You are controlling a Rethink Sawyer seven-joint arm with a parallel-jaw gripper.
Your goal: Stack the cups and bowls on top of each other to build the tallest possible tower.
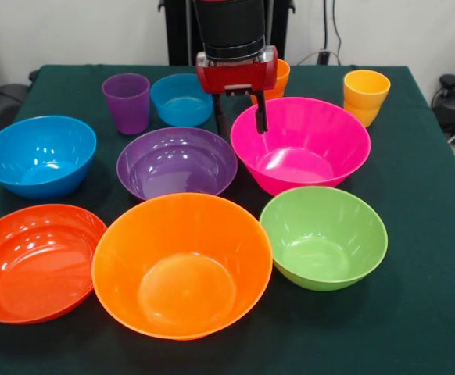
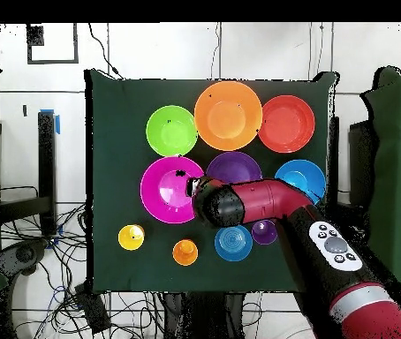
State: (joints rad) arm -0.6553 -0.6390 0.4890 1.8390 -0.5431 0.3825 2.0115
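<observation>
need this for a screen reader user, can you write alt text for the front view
A red and black robot arm hangs over the left rim of a large pink bowl, its gripper open with one of its fingers inside the rim. Around it on a dark green table sit separate unstacked bowls and cups.

my arm (image 2: 266,201) reaches over the purple bowl (image 2: 231,165), wrist right at the pink bowl (image 2: 164,190) rim, nothing stacked
</observation>
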